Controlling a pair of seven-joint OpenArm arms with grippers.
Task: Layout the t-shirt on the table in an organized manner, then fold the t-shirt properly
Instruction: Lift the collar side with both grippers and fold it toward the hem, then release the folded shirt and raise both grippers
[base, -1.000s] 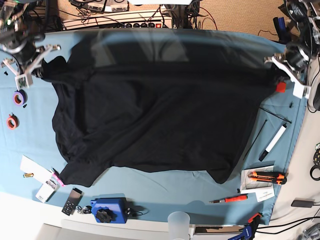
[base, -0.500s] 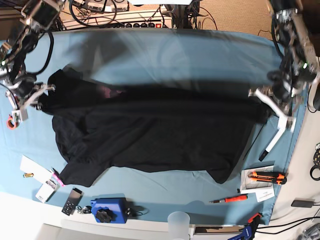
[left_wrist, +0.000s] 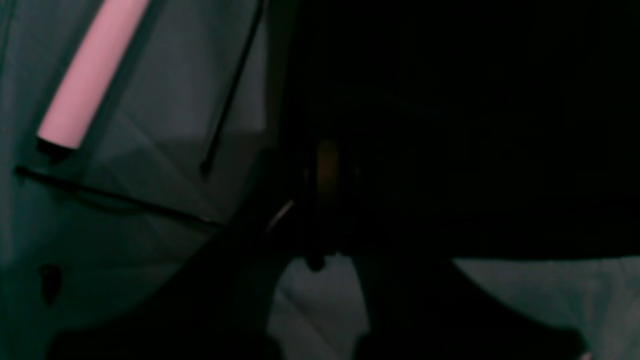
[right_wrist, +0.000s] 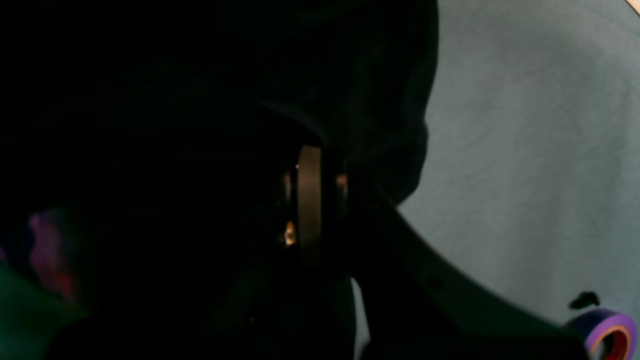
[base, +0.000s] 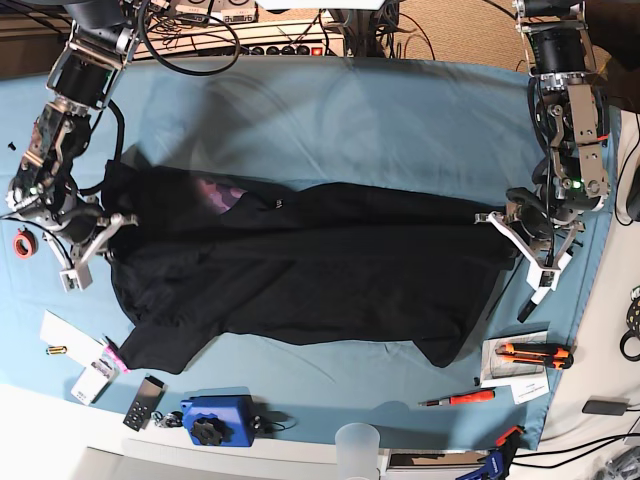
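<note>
I am clamping my left claw (base: 528, 243) and my right claw (base: 92, 243) on opposite edges of the t-shirt (base: 310, 270), which is lying spread across the middle of the bench (base: 400, 110), print partly showing.

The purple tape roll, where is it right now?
In the right wrist view, the purple tape roll sits in the bottom right corner on the table, just past the edge of the t-shirt. The base view doesn't clearly show it.

Matt black cloth t-shirt (base: 320, 270) on the wrinkled, matt teal cloth-covered table (base: 400, 110).
</note>
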